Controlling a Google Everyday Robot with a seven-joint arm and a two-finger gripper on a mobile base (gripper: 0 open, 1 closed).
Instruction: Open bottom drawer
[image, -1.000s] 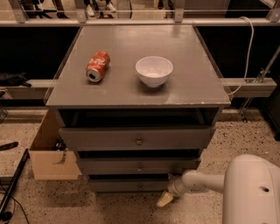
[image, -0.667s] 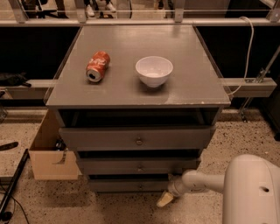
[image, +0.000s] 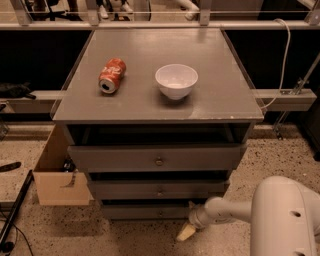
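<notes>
The grey cabinet (image: 157, 102) has three drawers stacked in its front. The bottom drawer (image: 145, 212) is the lowest, a narrow grey front that sits slightly forward of the cabinet's frame. Its knob is hard to make out. My gripper (image: 186, 231) is low near the floor, just in front of and below the right end of the bottom drawer's front. My white arm (image: 225, 210) reaches to it from the lower right. The middle drawer (image: 160, 191) and the top drawer (image: 159, 161) sit above, each with a small round knob.
A red soda can (image: 111, 75) lies on its side on the cabinet top, next to a white bowl (image: 176, 81). An open cardboard box (image: 60, 177) stands on the speckled floor at the cabinet's left. A dark rod (image: 15, 210) lies at far left.
</notes>
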